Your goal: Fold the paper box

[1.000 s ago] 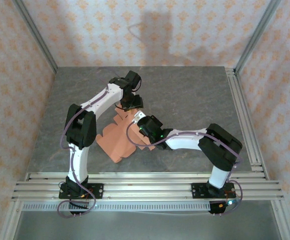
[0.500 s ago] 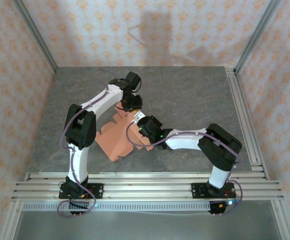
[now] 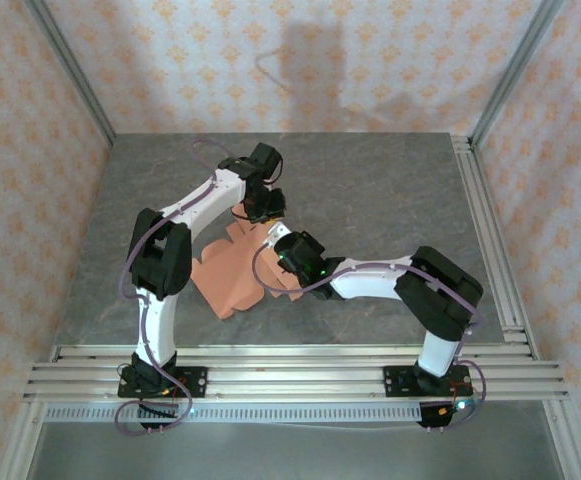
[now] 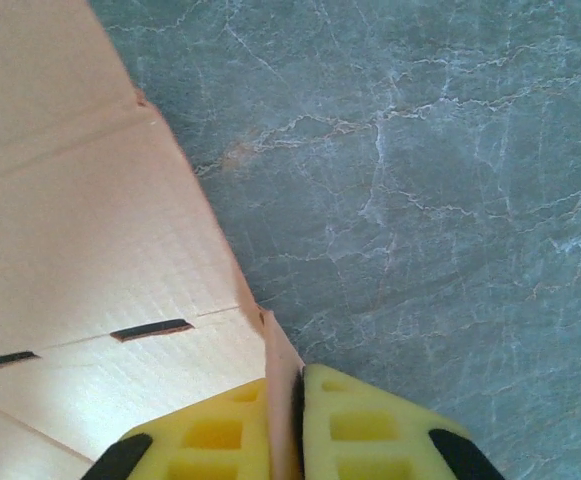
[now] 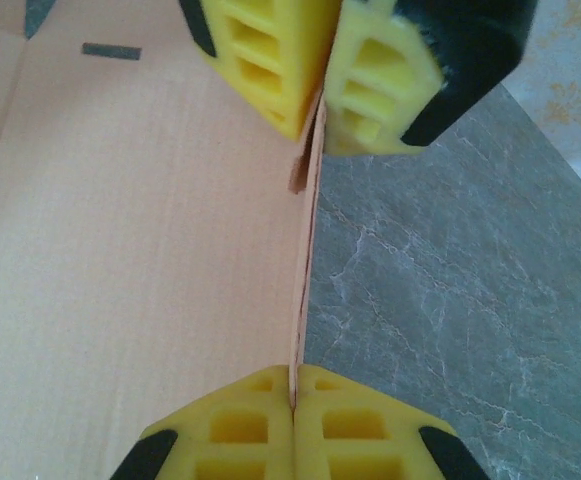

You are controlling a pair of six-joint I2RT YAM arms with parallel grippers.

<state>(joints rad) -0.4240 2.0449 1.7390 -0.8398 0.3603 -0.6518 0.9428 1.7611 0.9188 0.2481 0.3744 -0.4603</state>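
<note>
The paper box [image 3: 228, 278] is a salmon-orange card cutout with flaps, lying partly raised on the grey table between the two arms. My left gripper [image 3: 260, 212] is at its far edge, and its yellow pads [image 4: 370, 435] are still slightly open around a raised flap [image 4: 276, 380]. My right gripper [image 3: 282, 250] pinches the same folded edge nearer the front; its yellow pads [image 5: 355, 425] are shut on the card's edge [image 5: 305, 280]. In the right wrist view the left gripper's pads [image 5: 370, 80] straddle that edge at the top. Slots [image 4: 150, 329] show in the panel.
The grey marbled table [image 3: 390, 200] spreads to the right and behind the arms. Patterned walls and metal posts [image 3: 505, 70] enclose it. Aluminium rails [image 3: 300, 365] run along the front edge.
The card's lower-left part has shifted slightly left and up across the table. The right gripper stays clamped and the left has nearly closed on the flap edge at almost the same places.
</note>
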